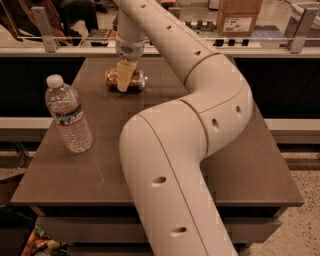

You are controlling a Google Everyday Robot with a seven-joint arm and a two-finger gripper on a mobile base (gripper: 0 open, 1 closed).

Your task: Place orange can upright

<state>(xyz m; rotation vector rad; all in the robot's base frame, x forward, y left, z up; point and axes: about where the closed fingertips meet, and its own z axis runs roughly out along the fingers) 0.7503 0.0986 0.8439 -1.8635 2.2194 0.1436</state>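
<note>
The orange can point(138, 80) lies on its side near the far edge of the brown table point(260, 165), left of the middle. It is orange-brown with pale print. My gripper point(123, 85) reaches down from above onto the middle of the can and covers its centre, so only the can's two ends show on either side. My arm point(200, 90) bends back from there across the middle of the table toward the camera.
A clear water bottle point(69, 115) with a white cap stands upright on the left of the table. A railing with glass panels point(280, 47) runs behind the far edge. A cardboard box point(239, 15) sits beyond it at the back right.
</note>
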